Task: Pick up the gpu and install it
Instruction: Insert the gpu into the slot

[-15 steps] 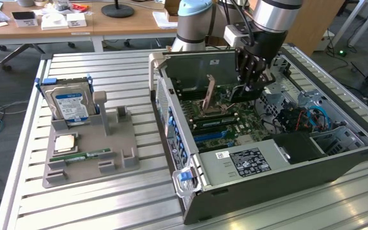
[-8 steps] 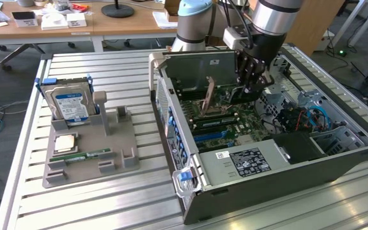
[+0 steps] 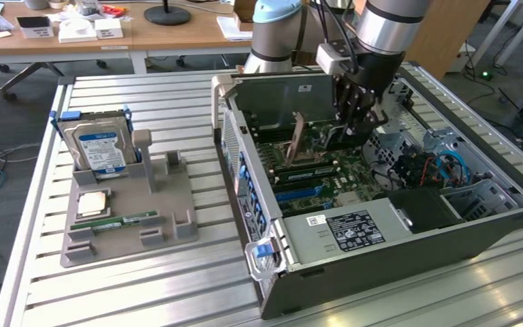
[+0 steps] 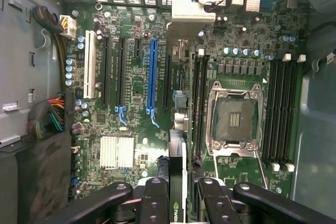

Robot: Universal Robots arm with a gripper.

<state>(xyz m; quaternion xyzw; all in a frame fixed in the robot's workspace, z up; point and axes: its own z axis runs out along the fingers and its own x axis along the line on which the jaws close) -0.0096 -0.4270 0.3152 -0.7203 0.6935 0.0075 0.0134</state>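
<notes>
The gpu (image 4: 177, 156) hangs edge-on between my fingers (image 4: 156, 200), a thin dark card with its pale metal bracket (image 4: 191, 9) at the far end near the case's rear grille. My gripper (image 4: 181, 203) is shut on it. In the exterior view the gripper (image 3: 351, 126) reaches down into the open computer case (image 3: 271, 272), just above the green motherboard (image 4: 136, 87). The card lines up lengthwise beside the long blue slot (image 4: 153, 72), between that slot and the memory slots (image 4: 198, 103). Whether its edge touches the board I cannot tell.
A grey holder (image 3: 175, 204) on the slatted table carries the blue-labelled hard drive (image 3: 98, 150), a processor chip (image 3: 92, 203) and a green memory stick (image 3: 125, 221). Inside the case sit the empty processor socket (image 4: 233, 116), a heatsink (image 4: 117, 152), cables (image 4: 52, 119) and the power supply (image 3: 353, 228).
</notes>
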